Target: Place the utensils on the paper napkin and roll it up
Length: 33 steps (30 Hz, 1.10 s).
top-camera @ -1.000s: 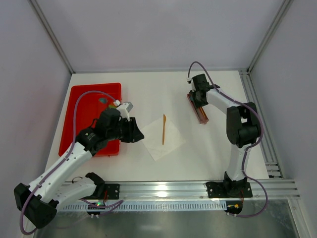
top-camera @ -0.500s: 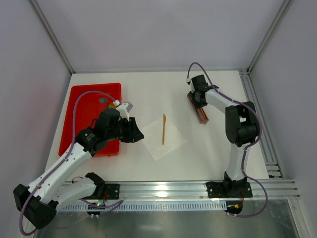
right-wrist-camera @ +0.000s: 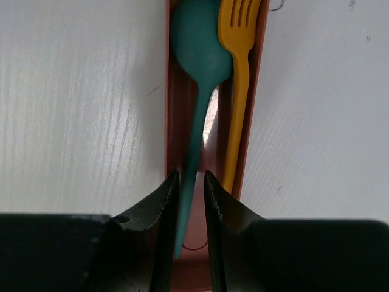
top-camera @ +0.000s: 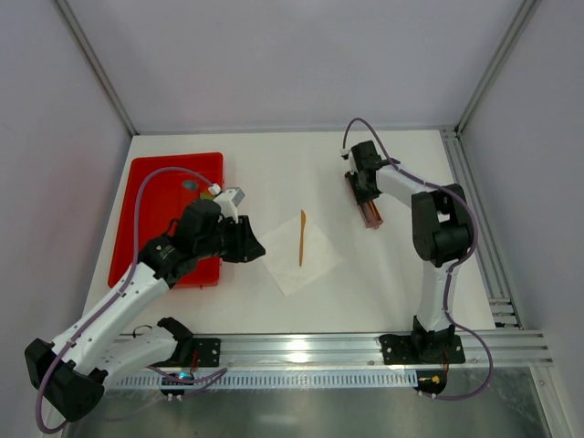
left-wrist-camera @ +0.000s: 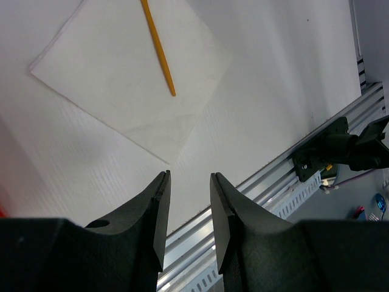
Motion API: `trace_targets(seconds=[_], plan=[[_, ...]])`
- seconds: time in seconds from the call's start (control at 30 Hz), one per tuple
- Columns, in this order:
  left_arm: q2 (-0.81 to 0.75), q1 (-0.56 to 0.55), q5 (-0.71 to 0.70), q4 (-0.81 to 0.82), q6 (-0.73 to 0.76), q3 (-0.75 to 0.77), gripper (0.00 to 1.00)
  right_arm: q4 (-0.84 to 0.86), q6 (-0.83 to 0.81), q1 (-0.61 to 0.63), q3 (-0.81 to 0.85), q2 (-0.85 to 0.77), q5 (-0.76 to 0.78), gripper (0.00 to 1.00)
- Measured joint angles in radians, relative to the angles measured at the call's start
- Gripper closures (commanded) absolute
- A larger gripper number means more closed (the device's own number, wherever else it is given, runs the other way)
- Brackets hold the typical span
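Observation:
The white paper napkin (top-camera: 315,255) lies flat at the table's middle, with one slender orange utensil (top-camera: 301,239) on it. Both show in the left wrist view: napkin (left-wrist-camera: 121,85), orange utensil (left-wrist-camera: 159,52). My left gripper (top-camera: 255,246) is open and empty, hovering just left of the napkin's corner (left-wrist-camera: 189,177). My right gripper (top-camera: 367,190) is down in a reddish-brown narrow tray (top-camera: 372,217) that holds a teal spoon (right-wrist-camera: 200,48) and a yellow fork (right-wrist-camera: 238,36). Its fingers (right-wrist-camera: 191,177) stand slightly apart around the spoon's handle; the left finger touches it.
A red tray (top-camera: 155,205) sits at the left, partly under my left arm, with a small green item (top-camera: 190,185) on it. An aluminium rail (top-camera: 365,345) runs along the near edge and shows in the left wrist view (left-wrist-camera: 273,182). A frame rail (top-camera: 479,219) lines the right side.
My right gripper has lowered slightly into the reddish-brown tray. The left arm, napkin and orange utensil have not moved.

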Motion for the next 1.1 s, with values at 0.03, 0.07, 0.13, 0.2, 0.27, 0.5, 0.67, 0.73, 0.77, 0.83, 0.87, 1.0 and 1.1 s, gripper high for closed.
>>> trace_targets(seconds=[0.03, 0.07, 0.13, 0.2, 0.27, 0.5, 0.67, 0.73, 0.77, 0.83, 0.87, 1.0, 1.1], plan=[[0.000, 0.000, 0.000, 0.000, 0.000, 0.000, 0.63, 0.000, 0.000, 0.000, 0.000, 0.003, -0.001, 0.75], [0.000, 0.000, 0.000, 0.000, 0.000, 0.000, 0.63, 0.000, 0.000, 0.000, 0.000, 0.007, -0.002, 0.75], [0.000, 0.000, 0.000, 0.000, 0.000, 0.000, 0.63, 0.001, 0.000, 0.000, 0.003, 0.013, -0.002, 0.75], [0.000, 0.000, 0.000, 0.000, 0.000, 0.000, 0.64, 0.001, -0.001, 0.000, 0.004, 0.015, -0.003, 0.78], [0.000, 0.000, 0.000, 0.000, 0.000, 0.000, 0.63, 0.000, -0.001, 0.000, 0.005, 0.016, -0.002, 0.82], [0.000, 0.000, 0.000, 0.000, 0.000, 0.000, 0.63, -0.002, -0.013, 0.000, 0.006, 0.017, 0.003, 0.96], [0.000, 0.000, 0.001, 0.003, -0.004, 0.000, 0.63, -0.004, -0.039, 0.000, 0.006, 0.015, 0.012, 0.96], [0.001, 0.000, 0.002, 0.006, -0.006, 0.000, 0.63, -0.007, -0.046, 0.000, 0.005, 0.008, 0.012, 0.96], [0.001, 0.000, 0.002, 0.007, -0.006, 0.000, 0.63, -0.011, -0.050, 0.000, 0.005, 0.002, 0.012, 0.96], [0.003, 0.000, 0.002, 0.008, -0.006, 0.000, 0.63, -0.017, -0.054, 0.000, 0.004, -0.014, 0.011, 0.96], [0.004, 0.000, 0.002, 0.008, -0.006, 0.000, 0.63, -0.021, -0.056, 0.000, 0.001, -0.026, 0.010, 0.96], [0.006, 0.000, 0.002, 0.009, -0.006, 0.000, 0.63, -0.043, -0.057, 0.000, -0.006, -0.069, -0.002, 0.96], [0.010, 0.000, 0.005, 0.010, -0.007, 0.000, 0.63, -0.048, -0.057, 0.000, -0.006, -0.085, -0.014, 0.96]])
